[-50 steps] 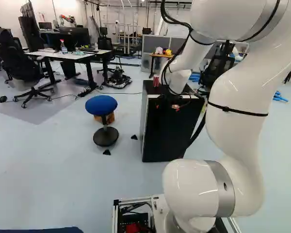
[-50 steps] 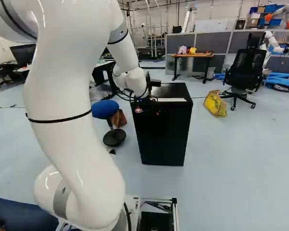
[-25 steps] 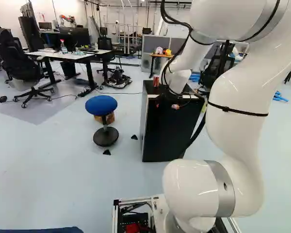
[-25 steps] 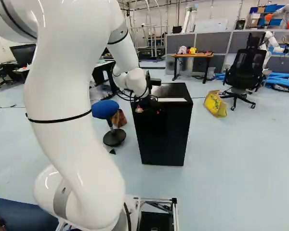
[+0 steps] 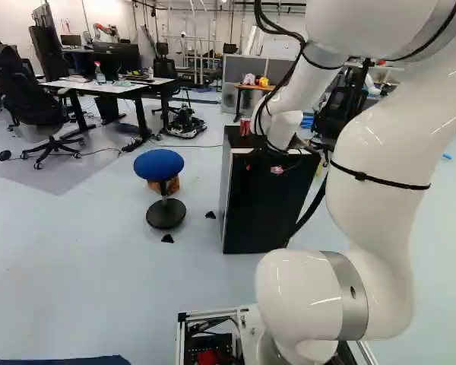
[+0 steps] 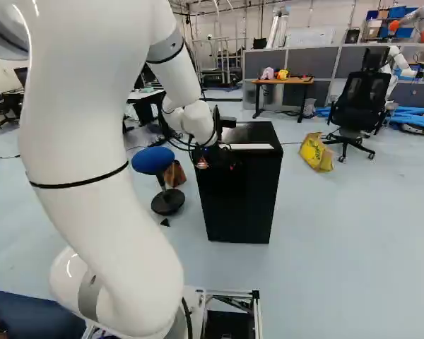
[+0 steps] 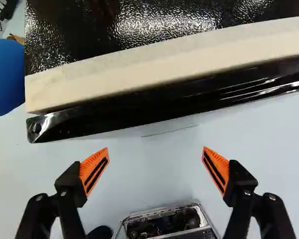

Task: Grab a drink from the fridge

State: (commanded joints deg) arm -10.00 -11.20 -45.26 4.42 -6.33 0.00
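Easing back now — drawing the arm (image 5: 384, 152) a touch nearer the base than half a sec ago, and bringing the gripper (image 7: 155, 148) back w/ it, a hair higher. No drive from the base, no shift in the fridge (image 6: 237, 205). Released, w/ fingers spread wide and nothing between; just off the black rim (image 7: 164, 103) along the front, past the cream strip (image 7: 164, 64). Looking shut up front, so no way in yet. Red can (image 5: 245, 127) on top of the fridge, toward the left side in the left base view — poss. a drink, but any inside stock out of sight. Meaning for the task: prob. backing off to line up on the door edge, w/o any hold gained. Next: square up to the rim, get a finger behind, pull gently. Main risk: slipping off that smooth edge.
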